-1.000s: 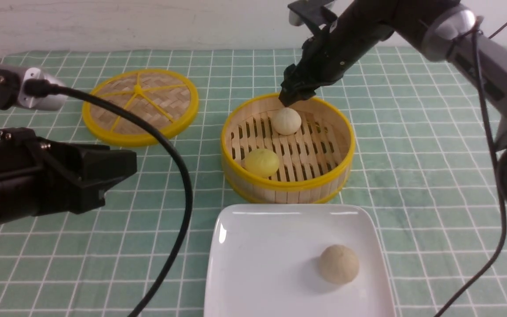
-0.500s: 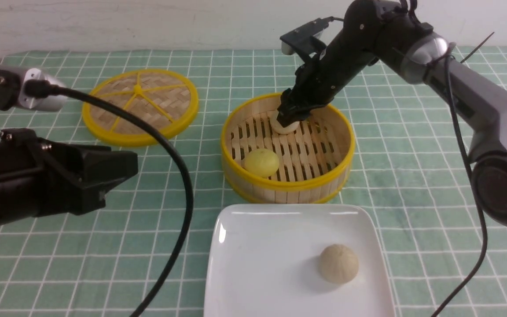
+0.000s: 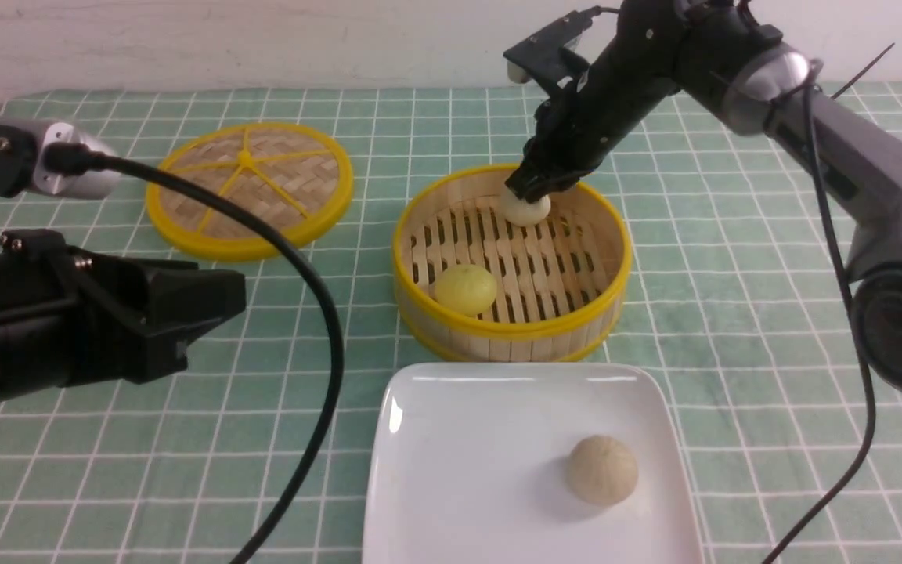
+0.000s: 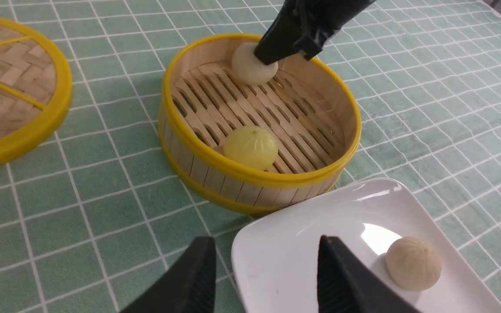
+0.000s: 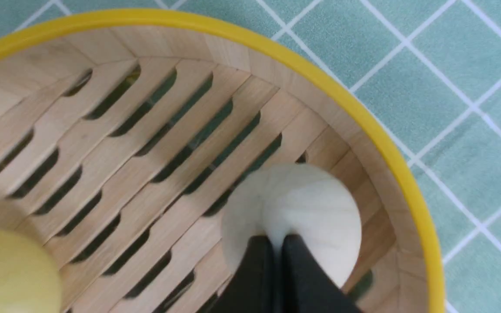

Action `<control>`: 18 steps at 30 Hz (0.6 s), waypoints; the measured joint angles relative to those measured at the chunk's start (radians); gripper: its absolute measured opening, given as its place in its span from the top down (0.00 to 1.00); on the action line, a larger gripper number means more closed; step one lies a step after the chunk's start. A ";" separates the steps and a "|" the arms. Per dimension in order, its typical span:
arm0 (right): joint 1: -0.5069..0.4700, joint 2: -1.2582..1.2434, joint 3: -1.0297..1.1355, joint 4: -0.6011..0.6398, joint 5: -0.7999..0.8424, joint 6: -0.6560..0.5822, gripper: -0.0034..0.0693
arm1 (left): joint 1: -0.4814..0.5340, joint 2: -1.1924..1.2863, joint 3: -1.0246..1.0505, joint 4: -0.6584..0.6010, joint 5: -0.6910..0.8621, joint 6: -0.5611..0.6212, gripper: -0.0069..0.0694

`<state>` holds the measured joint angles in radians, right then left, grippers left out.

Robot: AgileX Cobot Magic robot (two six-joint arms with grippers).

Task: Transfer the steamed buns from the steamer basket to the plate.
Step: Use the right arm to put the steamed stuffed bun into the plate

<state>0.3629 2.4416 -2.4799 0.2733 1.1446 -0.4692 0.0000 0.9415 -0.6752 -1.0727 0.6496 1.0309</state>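
Front view: angling down from the table's right side with the right pincer, into the steamer basket toward the far edge.

Left wrist view: holding the left pincer wide open.

Right wrist view: clamped on the white bun, likely pinching shallowly; could slip or tear when lifted.

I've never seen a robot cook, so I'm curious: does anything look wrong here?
Nothing looks spilled or damaged. The one oddity is the pale bun in the basket: the right fingers look nearly closed, bearing on it.
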 joint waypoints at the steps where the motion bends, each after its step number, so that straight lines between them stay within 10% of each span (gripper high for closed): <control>1: 0.000 -0.022 -0.015 -0.001 0.034 0.000 0.94 | 0.000 0.000 0.000 0.000 0.000 0.000 0.45; 18: 0.001 -0.462 -0.110 0.010 0.122 0.196 0.94 | 0.000 0.000 0.000 0.000 0.000 0.000 0.45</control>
<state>0.3637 1.9798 -2.5903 0.2830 1.2666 -0.2733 0.0000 0.9415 -0.6752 -1.0727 0.6496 1.0309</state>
